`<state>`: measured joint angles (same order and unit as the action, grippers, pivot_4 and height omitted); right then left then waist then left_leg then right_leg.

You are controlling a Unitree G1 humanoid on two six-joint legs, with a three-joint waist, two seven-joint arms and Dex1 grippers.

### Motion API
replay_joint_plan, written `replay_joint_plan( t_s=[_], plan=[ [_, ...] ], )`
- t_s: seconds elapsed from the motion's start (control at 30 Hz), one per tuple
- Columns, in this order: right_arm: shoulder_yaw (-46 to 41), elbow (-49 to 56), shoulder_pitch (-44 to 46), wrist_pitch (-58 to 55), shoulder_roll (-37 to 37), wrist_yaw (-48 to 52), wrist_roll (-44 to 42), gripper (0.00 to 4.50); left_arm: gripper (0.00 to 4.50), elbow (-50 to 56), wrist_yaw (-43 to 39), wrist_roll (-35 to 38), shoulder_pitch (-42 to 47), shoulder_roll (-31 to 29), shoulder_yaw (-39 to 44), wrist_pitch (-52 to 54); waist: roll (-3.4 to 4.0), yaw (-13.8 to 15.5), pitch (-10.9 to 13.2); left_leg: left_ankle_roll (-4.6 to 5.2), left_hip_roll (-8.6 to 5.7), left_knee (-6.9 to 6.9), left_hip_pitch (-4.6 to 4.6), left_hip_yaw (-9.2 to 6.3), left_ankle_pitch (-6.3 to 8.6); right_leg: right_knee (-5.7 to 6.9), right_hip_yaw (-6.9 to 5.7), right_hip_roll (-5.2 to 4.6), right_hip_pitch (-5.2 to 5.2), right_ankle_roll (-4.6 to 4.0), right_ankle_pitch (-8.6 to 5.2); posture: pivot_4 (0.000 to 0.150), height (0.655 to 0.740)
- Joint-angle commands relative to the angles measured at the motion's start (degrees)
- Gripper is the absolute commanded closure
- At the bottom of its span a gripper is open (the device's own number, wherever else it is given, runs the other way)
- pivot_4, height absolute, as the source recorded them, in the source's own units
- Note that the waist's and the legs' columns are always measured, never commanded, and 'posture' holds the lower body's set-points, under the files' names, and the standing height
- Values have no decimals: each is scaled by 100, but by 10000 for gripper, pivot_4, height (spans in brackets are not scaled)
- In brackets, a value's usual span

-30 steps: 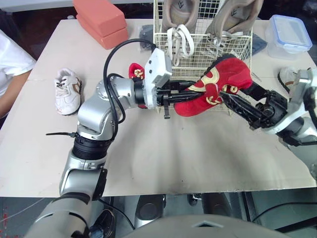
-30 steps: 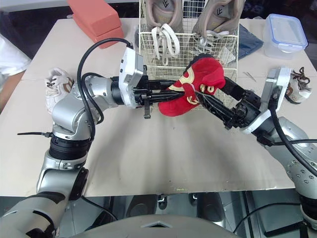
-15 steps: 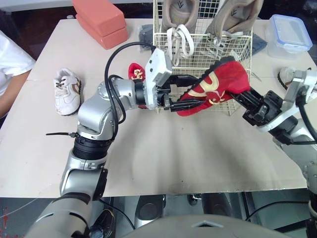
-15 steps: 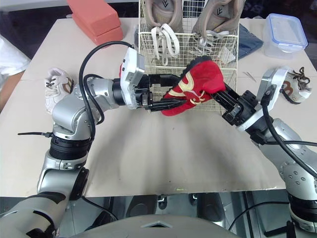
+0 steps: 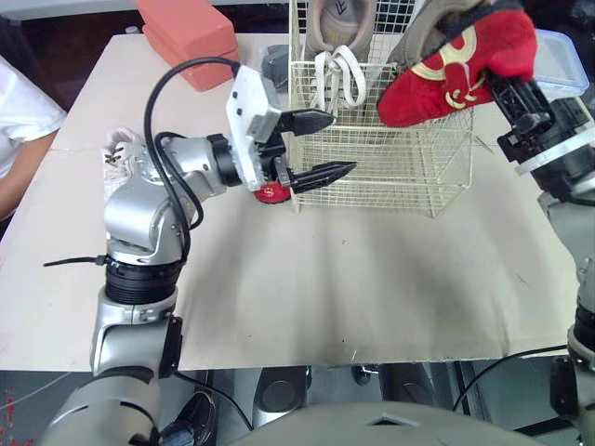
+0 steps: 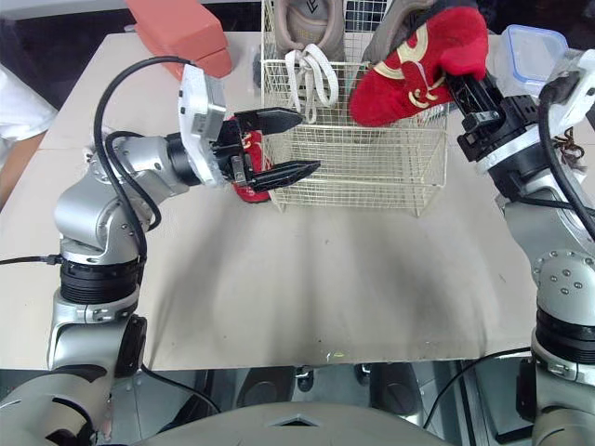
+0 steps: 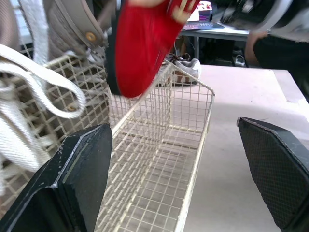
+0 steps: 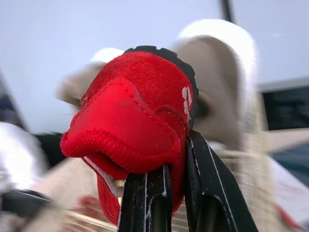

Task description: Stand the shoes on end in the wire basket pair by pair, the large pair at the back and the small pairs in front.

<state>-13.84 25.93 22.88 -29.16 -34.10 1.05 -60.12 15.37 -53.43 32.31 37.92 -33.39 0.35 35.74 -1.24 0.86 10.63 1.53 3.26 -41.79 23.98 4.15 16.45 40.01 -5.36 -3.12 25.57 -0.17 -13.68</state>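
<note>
The right gripper (image 8: 176,163) pinches a red fabric slipper-shoe with gold trim (image 5: 456,60) at its heel opening. It holds the shoe in the air over the right half of the cream wire basket (image 5: 390,172), toe toward the robot's left. Two large beige lace-up shoes (image 6: 302,14) stand on end at the back of the basket; its front section is empty.

The left gripper (image 5: 339,144) hangs at the basket's front left corner, jaws spread wide and holding nothing. Just behind it, the matching second red shoe (image 6: 246,190) lies on the beige table (image 5: 325,279) against the basket's left side.

A small white shoe (image 5: 119,144) sits farther left, partly hidden by the left arm. Salmon foam blocks (image 5: 191,37) lie at the back left, and a clear plastic box with a blue-rimmed lid (image 6: 530,46) at the back right. A person's white sleeve (image 5: 23,111) shows at the table's left edge.
</note>
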Motion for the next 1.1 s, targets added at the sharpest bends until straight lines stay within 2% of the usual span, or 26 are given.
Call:
replay_joint_plan(
  t_s=[0.03, 0.57, 0.6, 0.63, 0.87, 0.9, 1.1],
  plan=[
    [76, -106, 231, -225, -143, 30, 430, 45000, 502, 289, 134, 210, -2, -67, 277, 67, 0, -3, 0, 0, 0, 1, 0, 0, 0, 0, 0, 0, 1, 0, 0, 1500, 6860],
    [158, -463, 576, -1583, -26, -33, 900, 45000, 502, 641, 394, 623, -292, -157, 612, 126, 0, 0, -1, -1, 0, 12, -1, 1, -1, -2, -1, 0, 5, 0, 1, 1500, 6860],
    [146, -464, 586, -1616, -19, -26, 923, 38150, 0, 652, 407, 645, -304, -148, 624, 121, 0, -1, -1, -1, 0, 12, -1, 1, -1, -2, -1, 0, 5, 0, 1, 1500, 6860],
    [132, -464, 593, -1642, -14, -14, 946, 35290, 0, 666, 415, 664, -318, -146, 636, 119, 0, -1, -1, -1, 0, 13, -2, 0, -1, -2, -1, 0, 5, 0, 1, 1500, 6860],
    [-36, -379, 621, -1683, -101, 148, 1136, 2736, 0, 535, 441, 702, -438, -156, 803, 10, -2, -5, -2, 0, -1, 12, -3, 2, -1, -2, 0, -1, 2, 3, 2, 1500, 6860],
    [-63, -353, 616, -1672, -129, 205, 1171, 581, 0, 483, 447, 678, -477, -155, 830, -26, -2, -5, -2, 0, -1, 12, -3, 2, -1, -2, 0, 0, 4, 3, 2, 1500, 6860],
    [-485, -51, 249, -1679, -642, 929, 1056, 581, 0, -42, 642, 549, -583, -210, 1117, -191, -2, 7, -2, -1, -1, 31, -3, 2, -1, -12, 0, -1, 7, 2, 2, 1500, 6860]
  ],
)
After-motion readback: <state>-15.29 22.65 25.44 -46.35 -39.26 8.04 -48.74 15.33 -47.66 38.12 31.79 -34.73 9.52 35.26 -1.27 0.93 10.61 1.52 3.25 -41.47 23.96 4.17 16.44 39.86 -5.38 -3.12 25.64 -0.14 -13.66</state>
